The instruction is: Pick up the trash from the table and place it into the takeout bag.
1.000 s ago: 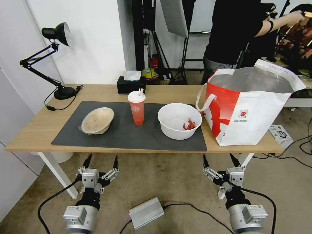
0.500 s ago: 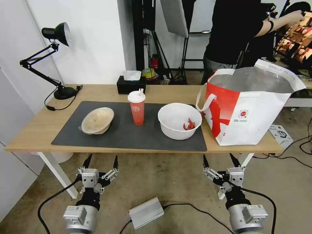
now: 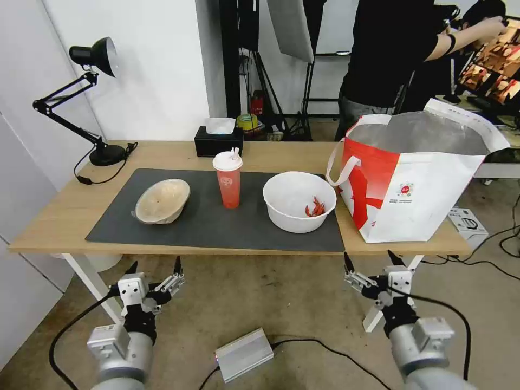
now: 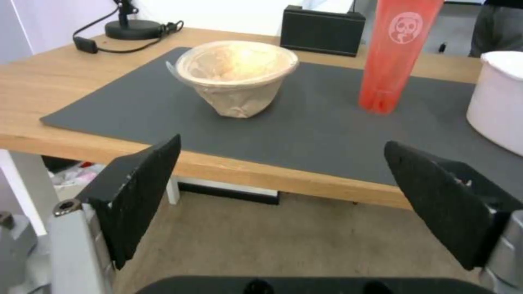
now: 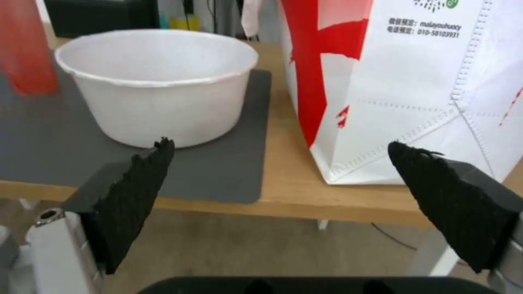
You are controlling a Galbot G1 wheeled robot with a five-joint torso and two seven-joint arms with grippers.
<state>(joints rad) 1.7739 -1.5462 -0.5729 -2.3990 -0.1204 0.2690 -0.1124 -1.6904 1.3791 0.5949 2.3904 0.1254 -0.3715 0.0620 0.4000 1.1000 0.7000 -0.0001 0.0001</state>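
Observation:
On the dark mat of the table (image 3: 65, 216) stand three pieces of trash: a tan bowl (image 3: 162, 201) at left, a red cup with white lid (image 3: 228, 180) in the middle, and a white bowl with red scraps (image 3: 299, 201) at right. The takeout bag (image 3: 428, 184) stands open on the table's right end. My left gripper (image 3: 155, 264) hangs open below the front edge, facing the tan bowl (image 4: 237, 75). My right gripper (image 3: 369, 255) is open too, below the edge, facing the white bowl (image 5: 158, 85) and the bag (image 5: 414, 90).
A black tissue box (image 3: 218, 141) and a black desk lamp (image 3: 92, 97) stand at the table's back. On the floor lie a silver box (image 3: 244, 355) with cables and a small carton (image 3: 467, 221). A person stands behind the bag.
Both arms have moved: the left gripper has shifted left and a little lower, the right gripper slightly right and up. The things on the table have not moved.

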